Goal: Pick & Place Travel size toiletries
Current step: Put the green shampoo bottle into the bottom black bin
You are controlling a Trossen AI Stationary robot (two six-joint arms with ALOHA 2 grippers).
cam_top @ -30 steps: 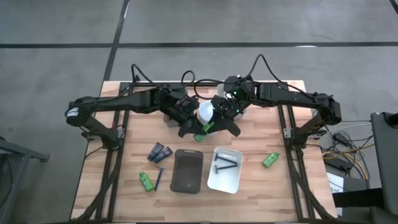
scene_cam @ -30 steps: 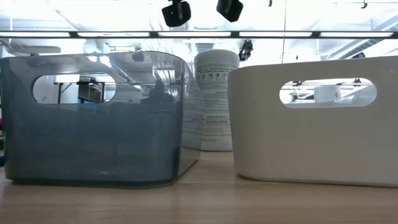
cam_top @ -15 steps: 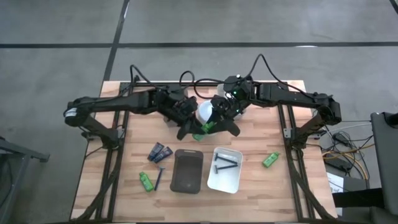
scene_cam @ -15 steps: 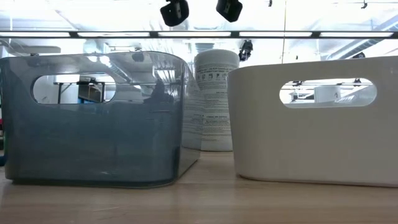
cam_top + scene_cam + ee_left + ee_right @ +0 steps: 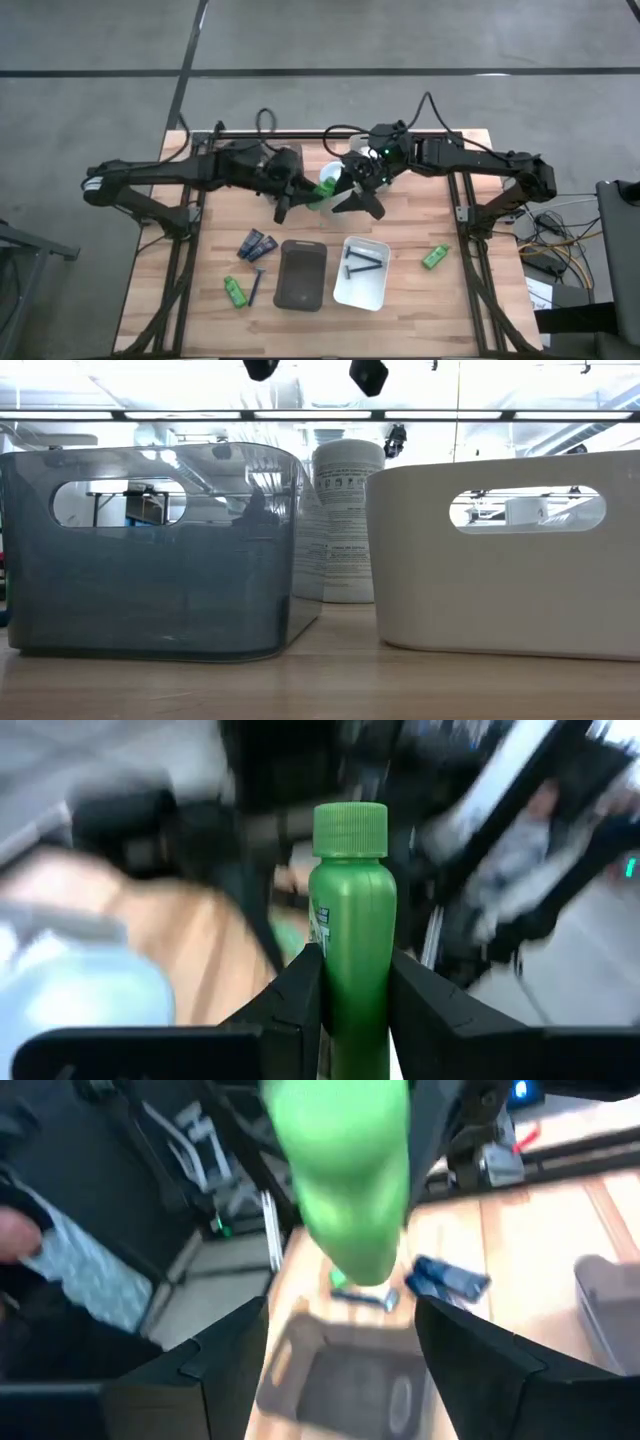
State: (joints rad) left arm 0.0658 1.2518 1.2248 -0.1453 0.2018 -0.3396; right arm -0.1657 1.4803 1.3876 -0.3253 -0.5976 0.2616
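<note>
A bright green bottle [image 5: 350, 920] with a ribbed green cap stands between my left gripper's [image 5: 352, 982] fingers. In the high view my left gripper [image 5: 308, 198] and the bottle [image 5: 325, 187] are over the table's middle, beside the tall white cylinder [image 5: 337, 176]. My right gripper [image 5: 363, 205] is open just right of them; in its wrist view the bottle [image 5: 345, 1180] shows blurred beyond its spread fingers [image 5: 352, 1335]. Two navy tubes [image 5: 257, 244], a green bottle [image 5: 234, 291] and a razor [image 5: 257, 286] lie near left. Another green bottle [image 5: 434, 257] lies to the right. My left gripper pinches the green bottle by its lower body [image 5: 350, 1005] between its two fingers [image 5: 300, 995]. The bottle runs along the fingers, cap end [image 5: 350, 828] pointing away from the gripper. It is lifted clear of the table.
A grey tray [image 5: 301, 274] and a white tray [image 5: 378, 290] sit side by side near the front; two dark razors lie in the white one. In the low view the trays [image 5: 150, 550] [image 5: 500, 550] stand before the cylinder [image 5: 348, 520].
My left gripper has drawn back toward the table's left and risen a little, carrying the green bottle away from the right gripper and higher beside the cylinder. My right gripper has stayed about where it was.
</note>
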